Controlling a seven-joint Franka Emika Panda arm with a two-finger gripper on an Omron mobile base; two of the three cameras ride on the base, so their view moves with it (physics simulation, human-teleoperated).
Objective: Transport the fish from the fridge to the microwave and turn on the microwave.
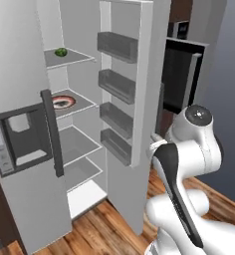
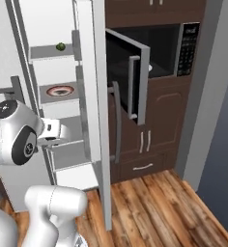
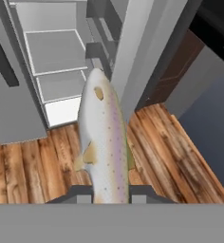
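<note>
The fish (image 3: 103,142) is held between the two fingers of the gripper (image 3: 112,192), which are closed against its tail end at the bottom of the hand view; its pale, speckled body is seen stretching away from the hand with the head at the far end. Wooden floor (image 3: 180,156) and the lower white shelves of the fridge (image 3: 57,52) are seen beyond it, so the hand is pointed downward and toward the fridge. In the base views the arm is folded, with its elbow raised in front of the open fridge door (image 1: 139,84). The fridge (image 1: 20,64) is stood open on the left. A plate (image 1: 63,102) is left on a middle shelf, and a small green item (image 1: 61,52) on the shelf above. The microwave (image 2: 183,48) is seen to the right, its door (image 2: 130,77) swung open.
</note>
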